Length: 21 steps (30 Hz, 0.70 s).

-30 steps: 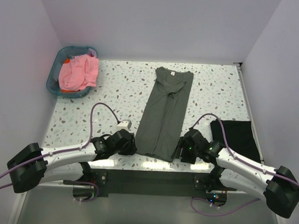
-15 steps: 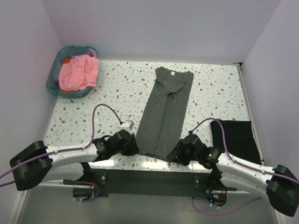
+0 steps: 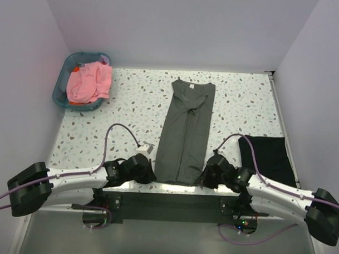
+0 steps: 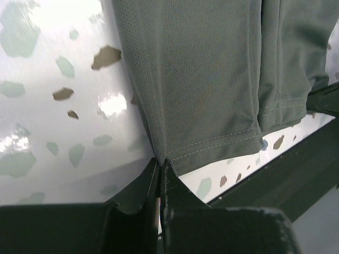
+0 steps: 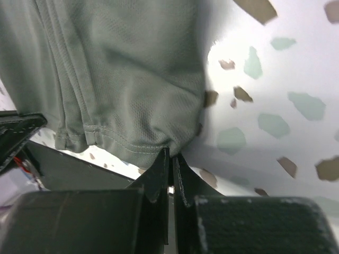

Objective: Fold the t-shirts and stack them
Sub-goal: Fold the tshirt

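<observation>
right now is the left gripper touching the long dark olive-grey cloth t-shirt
Touching. The left wrist view shows the left gripper closed on the near hem corner of the dark olive-grey cloth t-shirt, with no gap.

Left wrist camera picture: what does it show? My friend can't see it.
The left gripper is shut, pinching the bottom hem corner of a folded olive-grey t-shirt. The shirt lies flat on a white speckled table.
</observation>
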Each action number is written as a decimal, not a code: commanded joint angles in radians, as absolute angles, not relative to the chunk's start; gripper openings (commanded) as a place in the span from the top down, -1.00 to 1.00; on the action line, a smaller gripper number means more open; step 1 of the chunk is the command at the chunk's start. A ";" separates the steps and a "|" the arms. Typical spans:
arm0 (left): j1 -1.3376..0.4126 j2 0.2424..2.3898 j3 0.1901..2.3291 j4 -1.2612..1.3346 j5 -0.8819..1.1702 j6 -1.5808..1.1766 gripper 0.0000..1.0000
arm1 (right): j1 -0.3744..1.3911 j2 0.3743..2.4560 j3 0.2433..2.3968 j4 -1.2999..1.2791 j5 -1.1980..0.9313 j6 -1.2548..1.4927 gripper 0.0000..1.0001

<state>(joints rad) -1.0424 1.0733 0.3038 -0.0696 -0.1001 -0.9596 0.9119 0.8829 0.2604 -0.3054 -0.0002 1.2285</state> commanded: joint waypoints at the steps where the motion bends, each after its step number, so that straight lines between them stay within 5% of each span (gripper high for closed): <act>1: -1.077 1.025 0.302 -0.152 -0.103 -1.009 1.00 | 0.942 0.842 0.265 -0.536 0.075 1.160 1.00; 21: -0.813 1.313 0.817 -0.140 -0.153 -0.798 1.00 | 0.832 1.149 0.781 -0.491 0.324 0.839 1.00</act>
<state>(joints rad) -0.8413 1.2671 0.7242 -0.1879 -0.1322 -0.8436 0.8860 1.1217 0.7074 -0.5430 0.2352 0.9169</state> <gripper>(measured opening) 0.043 0.018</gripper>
